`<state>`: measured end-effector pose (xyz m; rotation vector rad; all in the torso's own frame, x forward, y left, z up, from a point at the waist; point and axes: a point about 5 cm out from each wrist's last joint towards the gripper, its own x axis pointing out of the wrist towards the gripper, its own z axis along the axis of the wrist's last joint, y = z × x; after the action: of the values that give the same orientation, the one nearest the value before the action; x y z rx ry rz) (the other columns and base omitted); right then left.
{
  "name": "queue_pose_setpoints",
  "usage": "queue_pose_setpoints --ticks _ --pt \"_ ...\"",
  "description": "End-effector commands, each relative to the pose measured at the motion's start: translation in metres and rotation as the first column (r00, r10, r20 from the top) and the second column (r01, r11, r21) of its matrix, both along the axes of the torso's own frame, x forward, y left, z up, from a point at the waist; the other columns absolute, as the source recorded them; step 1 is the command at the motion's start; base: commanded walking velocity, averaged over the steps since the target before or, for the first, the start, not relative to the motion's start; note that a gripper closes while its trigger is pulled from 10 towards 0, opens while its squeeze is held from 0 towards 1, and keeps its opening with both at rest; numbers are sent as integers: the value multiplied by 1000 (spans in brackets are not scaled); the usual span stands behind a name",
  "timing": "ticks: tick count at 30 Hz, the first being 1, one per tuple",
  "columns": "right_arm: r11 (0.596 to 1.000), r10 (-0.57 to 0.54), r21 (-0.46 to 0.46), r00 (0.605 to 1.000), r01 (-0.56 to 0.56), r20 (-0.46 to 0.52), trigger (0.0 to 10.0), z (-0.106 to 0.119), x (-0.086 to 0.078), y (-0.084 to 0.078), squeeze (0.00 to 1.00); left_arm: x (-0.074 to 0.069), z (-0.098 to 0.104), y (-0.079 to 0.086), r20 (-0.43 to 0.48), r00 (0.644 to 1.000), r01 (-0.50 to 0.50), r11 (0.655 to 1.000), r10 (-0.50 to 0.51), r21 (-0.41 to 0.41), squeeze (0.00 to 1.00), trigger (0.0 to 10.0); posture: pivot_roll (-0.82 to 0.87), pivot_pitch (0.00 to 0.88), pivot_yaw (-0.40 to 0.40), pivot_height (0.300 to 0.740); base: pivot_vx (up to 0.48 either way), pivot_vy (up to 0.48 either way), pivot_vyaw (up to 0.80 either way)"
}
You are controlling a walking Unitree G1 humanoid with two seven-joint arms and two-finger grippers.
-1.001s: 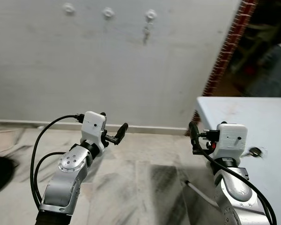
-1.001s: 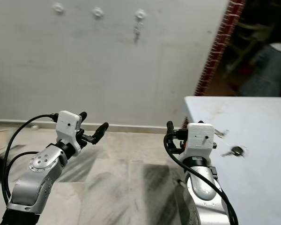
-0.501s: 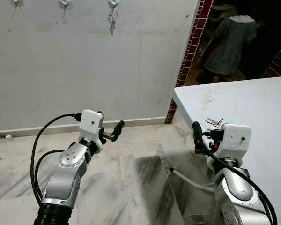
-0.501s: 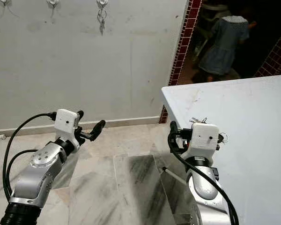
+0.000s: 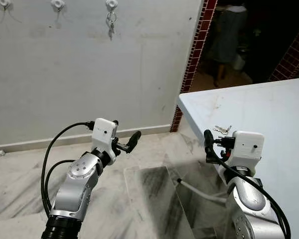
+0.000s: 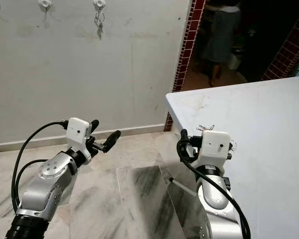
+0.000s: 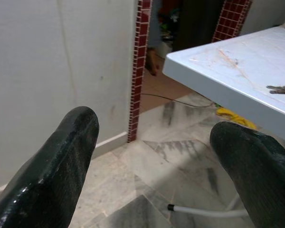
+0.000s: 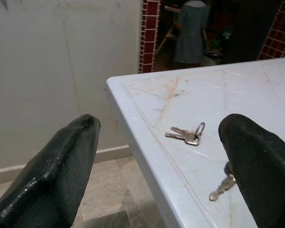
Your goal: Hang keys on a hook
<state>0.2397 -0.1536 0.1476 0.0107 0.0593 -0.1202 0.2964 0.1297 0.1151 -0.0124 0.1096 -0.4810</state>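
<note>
A small bunch of silver keys (image 8: 187, 134) lies on the white table (image 5: 269, 109) near its far-left corner, also seen as the keys (image 5: 222, 130) in the head view. A second key (image 8: 222, 186) lies nearer, partly behind one finger. My right gripper (image 5: 212, 143) hovers just short of the table edge, open and empty, pointing at the keys. My left gripper (image 6: 103, 132) is held open over the floor, away from the table. On the grey wall are three white hooks (image 5: 58, 4); the right hook (image 5: 111, 4) bears a hanging set of keys (image 5: 110, 26).
A red-tiled door edge (image 5: 194, 59) borders a dark doorway where a person (image 5: 228, 30) stands. The marble floor (image 5: 139, 199) lies between wall and table, with a white table leg under the table's corner.
The camera has swung right and closer to the table, so wall and hooks slid left. The person in the doorway has shifted. Both grippers stay open and empty.
</note>
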Motion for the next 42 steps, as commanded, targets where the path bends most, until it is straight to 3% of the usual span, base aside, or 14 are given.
queue_pose_setpoints --ticks 1,10,42 --pt "1000 -17 -2 1000 17 -6 10000 -1 1 -3 0 -2 2 -4 12 1000 22 1000 -22 -2 0 10000 32 0 -59 740 0 0 -756" --pt "999 -30 17 1000 30 4 10000 0 2 -3 0 0 2 -3 4 1000 17 1000 -17 -5 0 10000 26 0 -52 740 0 0 -465" --pt "998 -49 27 999 49 -15 10000 -4 1 -4 0 2 4 -5 5 1000 16 1000 -16 3 0 10000 19 0 -51 740 0 0 -783"
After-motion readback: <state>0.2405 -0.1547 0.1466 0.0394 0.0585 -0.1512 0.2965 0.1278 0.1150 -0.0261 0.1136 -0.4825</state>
